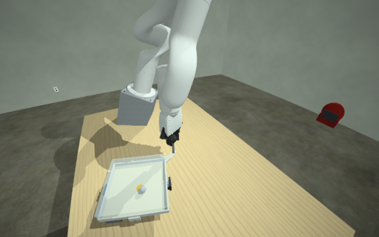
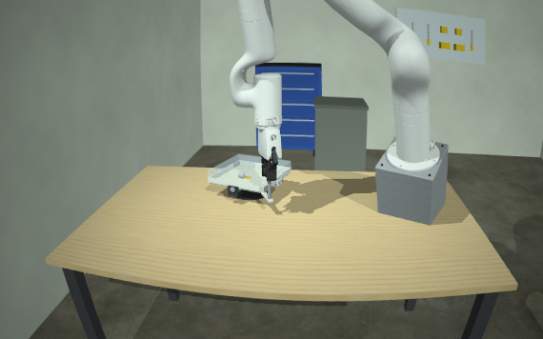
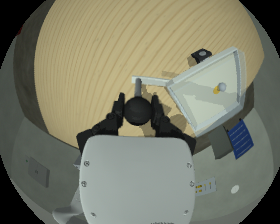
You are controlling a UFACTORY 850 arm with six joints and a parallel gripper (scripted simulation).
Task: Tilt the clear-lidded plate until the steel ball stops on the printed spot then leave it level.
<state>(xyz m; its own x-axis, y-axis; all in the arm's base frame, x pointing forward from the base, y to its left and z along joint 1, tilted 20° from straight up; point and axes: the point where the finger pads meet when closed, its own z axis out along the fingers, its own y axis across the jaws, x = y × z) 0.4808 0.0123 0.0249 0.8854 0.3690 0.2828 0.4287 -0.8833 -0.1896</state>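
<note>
The clear-lidded plate (image 1: 135, 186) is a shallow white tray on the wooden table; it also shows in the exterior view (image 2: 249, 175) and the wrist view (image 3: 211, 92). The steel ball (image 1: 142, 189) lies partly over the yellow printed spot (image 1: 139, 187), just beside its centre. The ball also shows in the exterior view (image 2: 241, 174). A thin grey handle (image 1: 172, 150) sticks out from the plate's far right corner. My gripper (image 1: 171, 139) is shut on this handle from above; it also shows in the exterior view (image 2: 269, 178). The plate looks slightly tilted in the exterior view.
The grey arm base block (image 1: 135, 106) stands at the table's far end. A small black part (image 1: 169, 184) sits at the plate's right side. A blue drawer cabinet (image 2: 294, 107) and a grey cabinet (image 2: 341, 133) stand behind the table.
</note>
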